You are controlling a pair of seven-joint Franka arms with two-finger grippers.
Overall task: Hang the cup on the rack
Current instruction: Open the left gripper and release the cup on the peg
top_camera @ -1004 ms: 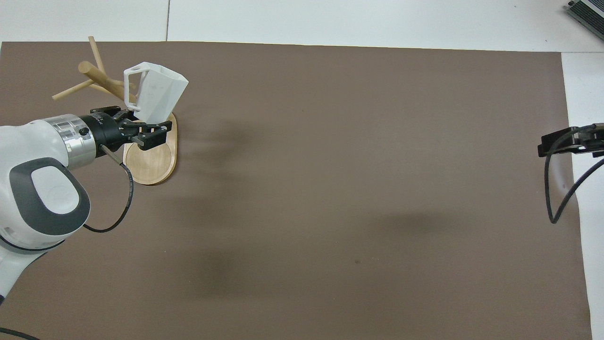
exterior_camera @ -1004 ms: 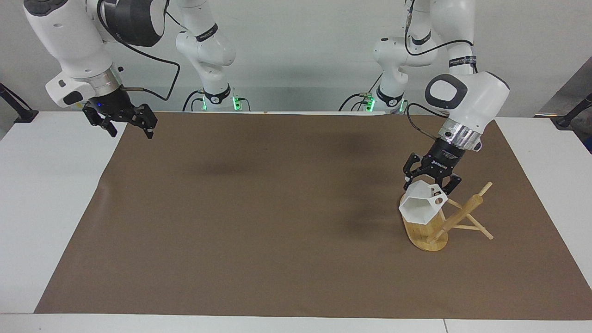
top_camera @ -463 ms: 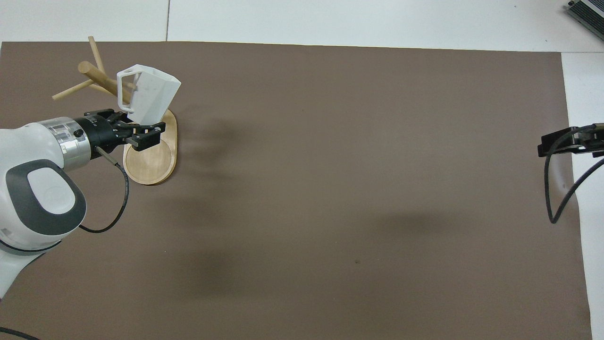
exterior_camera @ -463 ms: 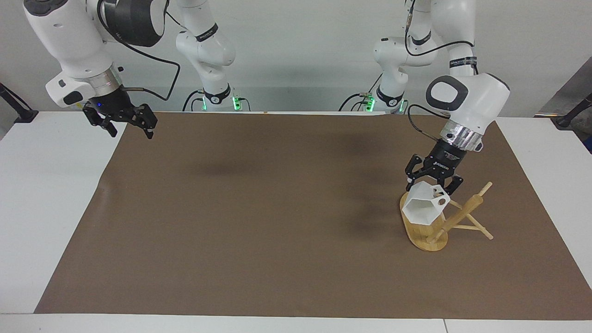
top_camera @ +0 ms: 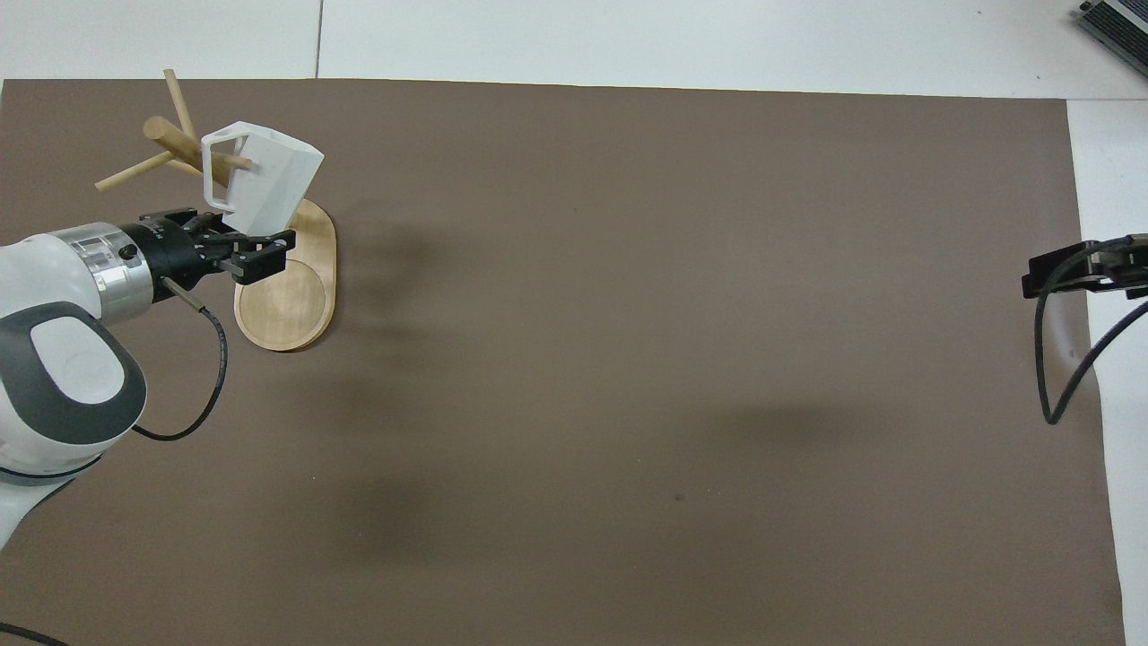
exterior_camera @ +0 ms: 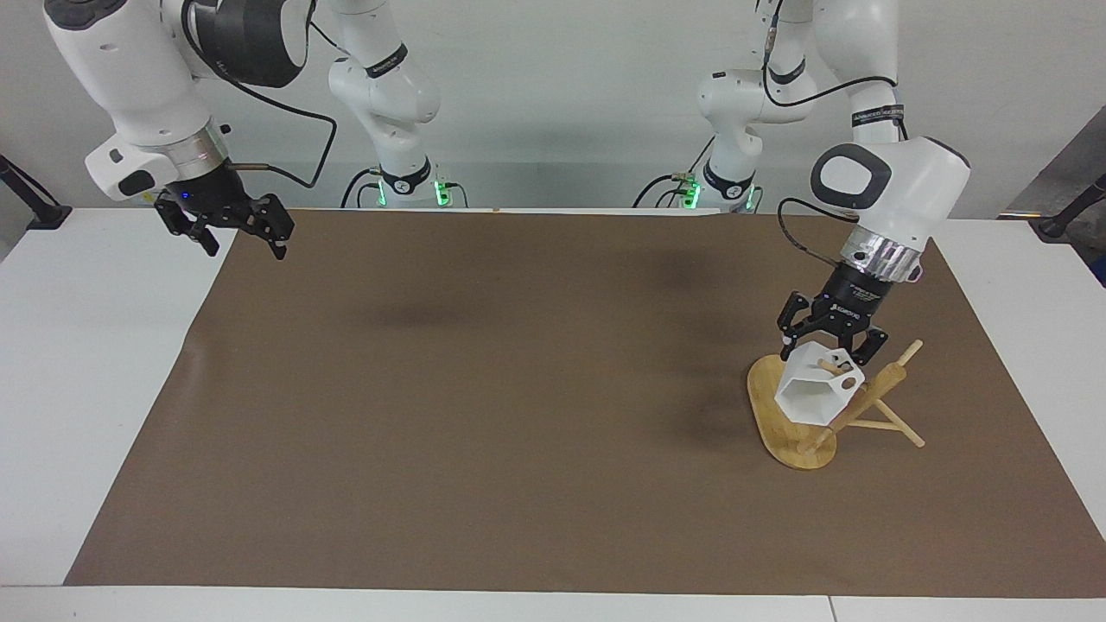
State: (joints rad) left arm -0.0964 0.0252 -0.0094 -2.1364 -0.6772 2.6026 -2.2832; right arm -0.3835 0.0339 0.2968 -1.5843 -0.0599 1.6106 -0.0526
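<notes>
my left gripper sits at the base of the cup; whether my fingers grip it i cannot tell. my left arm slants down from above, wrist tilted toward the rack. the one cup hangs tilted with a peg through its handle hole, over the one rack's oval base at the left arm's end. my right gripper waits spread wide over the brown mat edge. white table, pale wall
</notes>
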